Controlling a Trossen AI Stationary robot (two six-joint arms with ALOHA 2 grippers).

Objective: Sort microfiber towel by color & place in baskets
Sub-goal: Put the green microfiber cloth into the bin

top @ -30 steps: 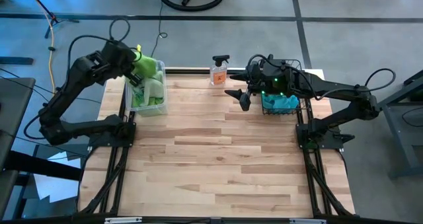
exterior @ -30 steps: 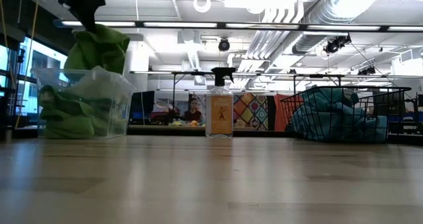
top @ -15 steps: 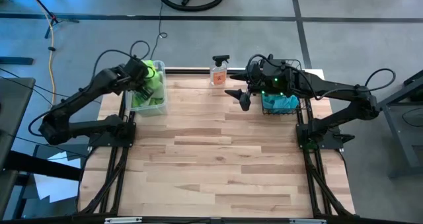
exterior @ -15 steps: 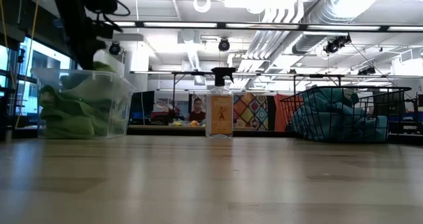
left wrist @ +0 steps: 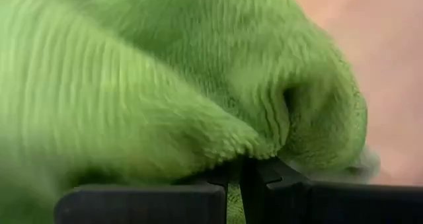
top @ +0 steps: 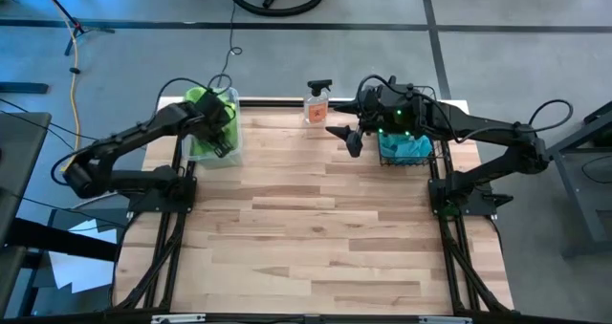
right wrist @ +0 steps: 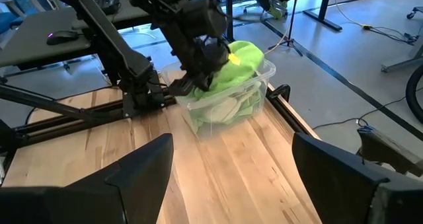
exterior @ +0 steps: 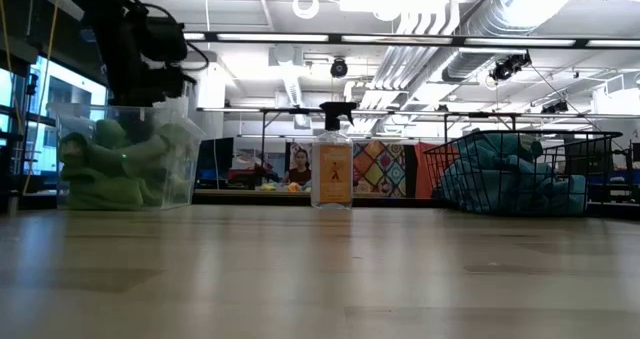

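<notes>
A clear plastic tub (top: 207, 150) stands at the table's far left, full of lime green towels (exterior: 100, 174). My left gripper (top: 220, 123) reaches down into it, shut on a lime green towel (left wrist: 198, 85) that fills the left wrist view and shows at the tub's top (right wrist: 243, 55). At the far right a black wire basket (exterior: 520, 169) holds sky blue towels (top: 404, 149). My right gripper (top: 346, 140) hangs open above the table beside that basket, with nothing between its fingers (right wrist: 139, 178). My left gripper pinches a bunched fold of the lime green towel (left wrist: 250, 148) between its two shut fingers. The fingers come steeply from above into the tub. The towel bulges past the fingertips and lies on the other green towels in the tub.
A clear spray bottle (top: 316, 102) with a black trigger stands at the far edge between tub and basket. The wooden tabletop (top: 306, 238) stretches bare toward the near edge. Beyond the table, the low view shows a room with desks and a person (exterior: 296, 167).
My left gripper, still shut on the green towel, has come down from above the tub's far left corner into the tub and tipped to point more steeply down. The towel, which hung above the tub, now lies inside it on the others.
</notes>
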